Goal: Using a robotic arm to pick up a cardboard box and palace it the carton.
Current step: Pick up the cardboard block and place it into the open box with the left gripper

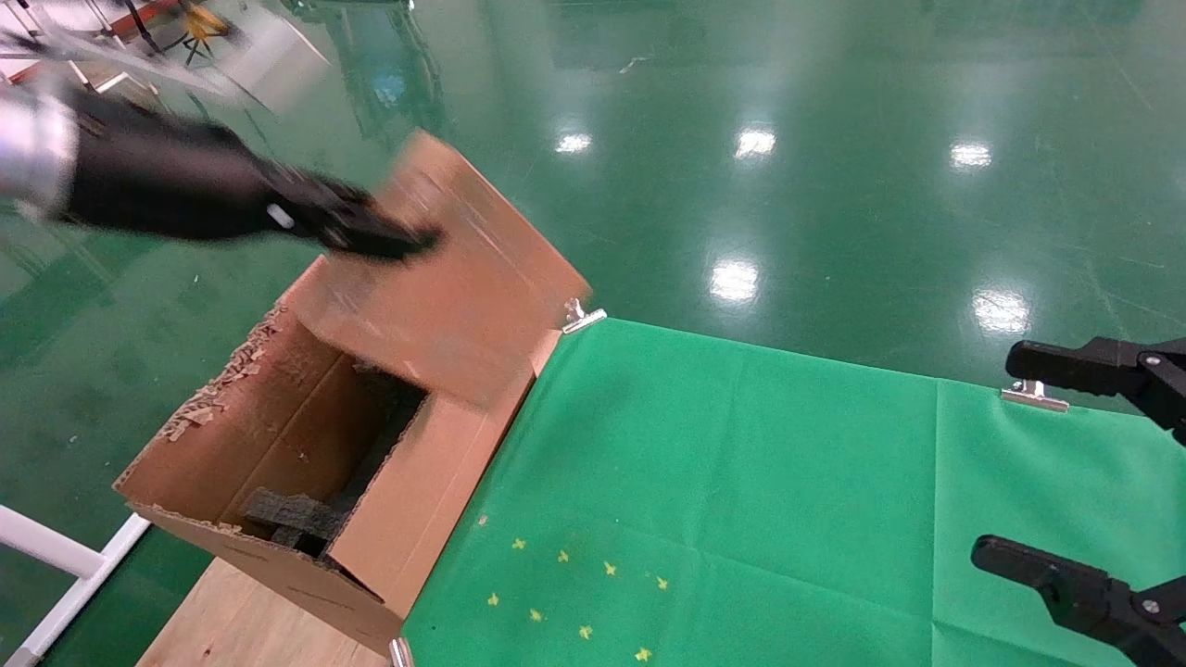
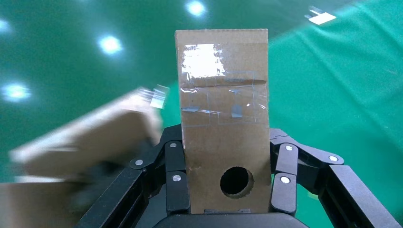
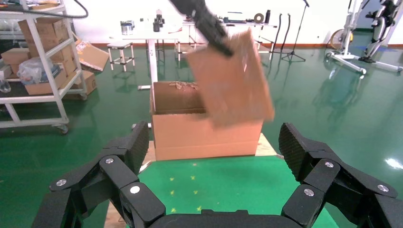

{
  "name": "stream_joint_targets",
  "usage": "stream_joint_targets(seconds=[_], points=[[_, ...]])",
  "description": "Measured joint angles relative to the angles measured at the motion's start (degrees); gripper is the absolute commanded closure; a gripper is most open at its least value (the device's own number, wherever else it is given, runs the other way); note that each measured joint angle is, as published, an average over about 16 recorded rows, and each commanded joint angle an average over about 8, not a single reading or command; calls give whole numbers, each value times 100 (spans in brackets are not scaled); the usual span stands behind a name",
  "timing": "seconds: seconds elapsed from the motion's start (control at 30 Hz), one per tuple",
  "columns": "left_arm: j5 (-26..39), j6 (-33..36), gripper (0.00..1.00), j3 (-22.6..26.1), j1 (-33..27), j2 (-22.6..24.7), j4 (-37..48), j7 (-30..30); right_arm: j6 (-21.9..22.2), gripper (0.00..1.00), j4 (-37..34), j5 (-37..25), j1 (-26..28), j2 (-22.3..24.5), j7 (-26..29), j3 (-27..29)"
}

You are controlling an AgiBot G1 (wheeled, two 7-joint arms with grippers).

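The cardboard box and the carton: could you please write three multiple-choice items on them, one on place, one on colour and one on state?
1. Where is the cardboard box?
A. Flat on the green cloth
B. In the air over the open carton
C. On the floor behind the carton

2. What colour is the cloth beside the carton?
A. Green
B. Red
C. White

3. How stands the right pincer?
A. Shut on the box
B. Shut on a foam piece
C. Open and empty

Answers: 1 B, the left pincer holds the box above the carton's opening. 2 A, the cloth is plainly green. 3 C, its fingers stand wide apart with nothing between them.
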Motion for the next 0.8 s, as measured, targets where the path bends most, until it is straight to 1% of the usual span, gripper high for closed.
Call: stream_joint_targets(seconds=[0.13, 0.3, 0.53, 0.8], points=[[411, -93, 100, 0, -230, -132, 415, 328, 0, 0, 0, 0, 0, 0, 0, 0], [963, -298, 100, 149, -253, -119, 1144, 758, 0, 0, 0, 0, 0, 0, 0, 0], [1597, -719, 100, 479, 10, 174, 2446, 1326, 0, 0, 0, 0, 0, 0, 0, 0], [1941, -1288, 100, 687, 199, 580, 3876, 1941, 0, 0, 0, 0, 0, 0, 0, 0]])
